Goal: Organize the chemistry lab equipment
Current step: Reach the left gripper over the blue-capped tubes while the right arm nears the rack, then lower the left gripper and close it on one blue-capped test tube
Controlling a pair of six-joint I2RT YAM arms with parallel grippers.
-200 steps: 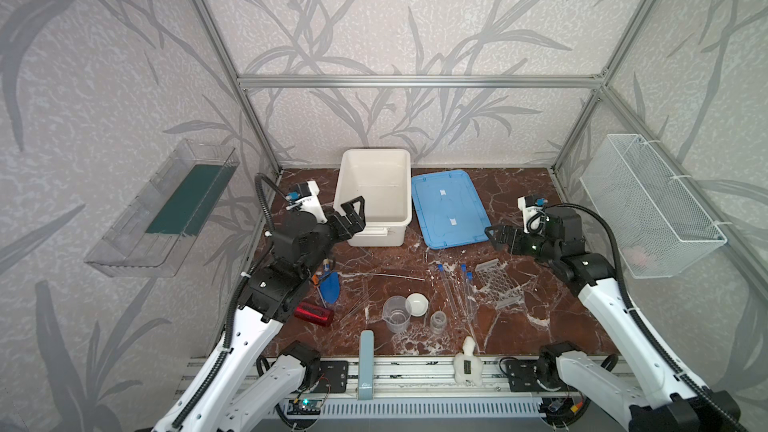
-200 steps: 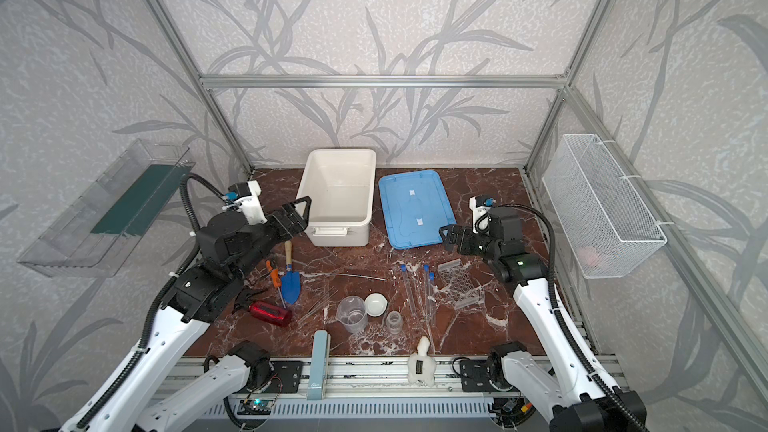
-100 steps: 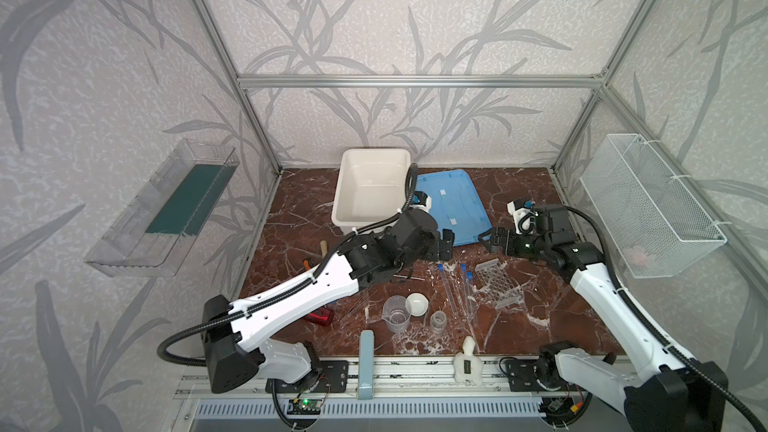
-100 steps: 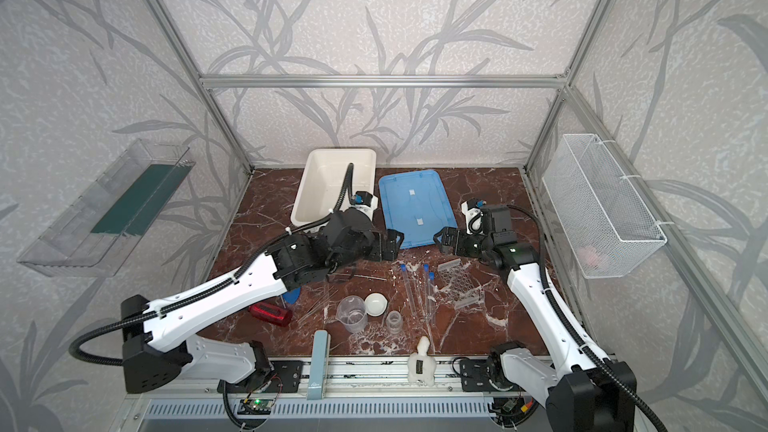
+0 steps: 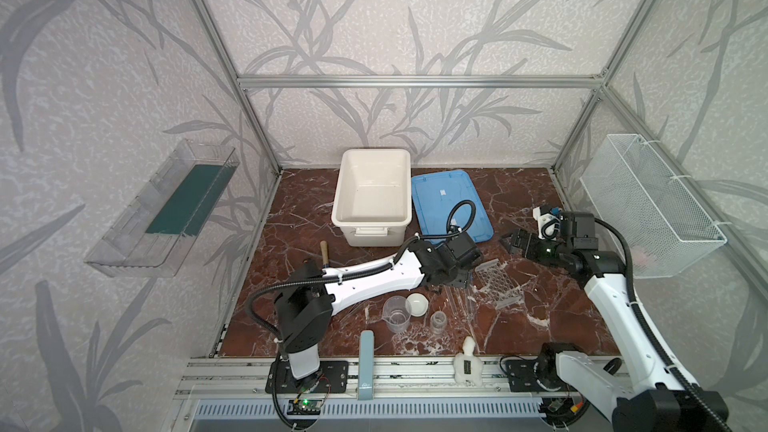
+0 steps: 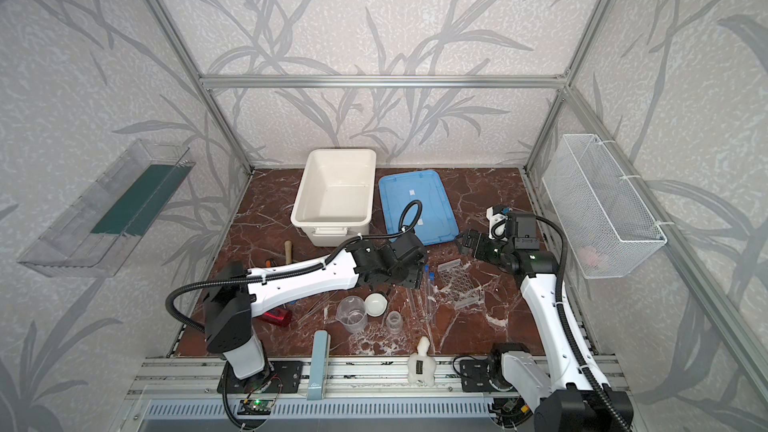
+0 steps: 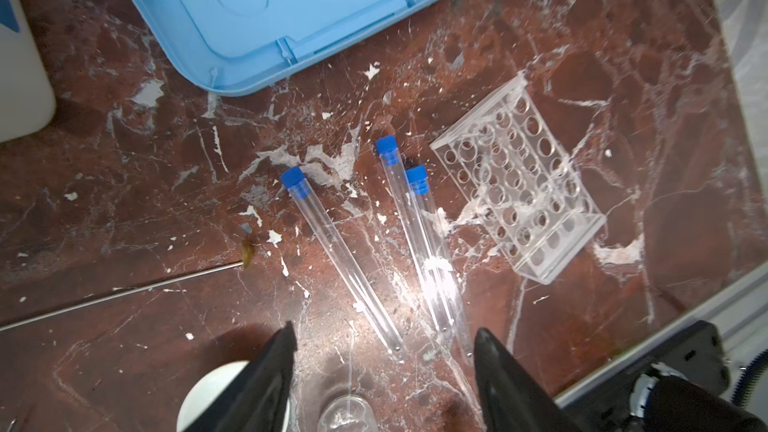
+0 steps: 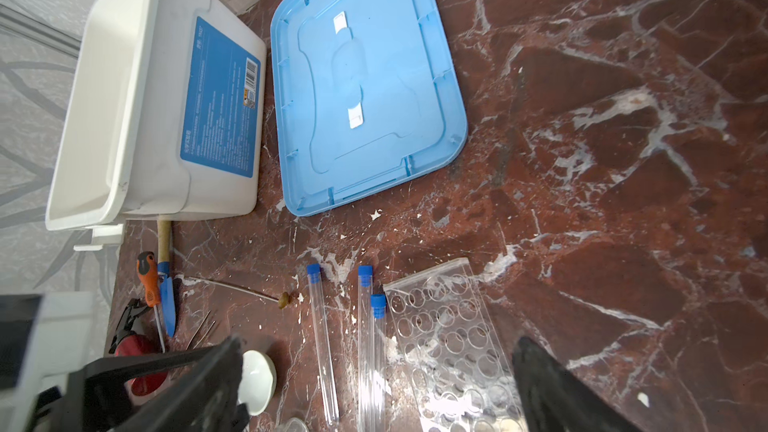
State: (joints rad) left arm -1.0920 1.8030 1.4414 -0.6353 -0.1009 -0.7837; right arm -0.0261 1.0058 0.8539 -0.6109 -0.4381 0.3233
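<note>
**Left tool** (image 7: pixel 383 329): jaws spread, nothing between them, low over the table (image 5: pixel 519 201).
**Test tubes** (image 7: pixel 332 243): three, lying flat just ahead of its tips, blue caps pointing away.
**Rack** (image 7: pixel 519 193): just beyond the tubes, holes empty; whether it is upright or tipped cannot be told.
**Dish** (image 5: pixel 417 304), **beaker** (image 5: pixel 395 313), **cup** (image 5: pixel 437 321): grouped just behind this tool.
**Glass rod** (image 7: pixel 124 290): flat on the table, off to its side.
**Right tool** (image 8: pixel 379 340): jaws spread wide, empty, raised, with the rack ahead of it.
**White bin** (image 5: pixel 374 234): empty, with the blue lid (image 5: pixel 440 197) beside it.
**Progress**: nothing sorted; every item lies loose. Likely first step: picking up a tube.
</note>
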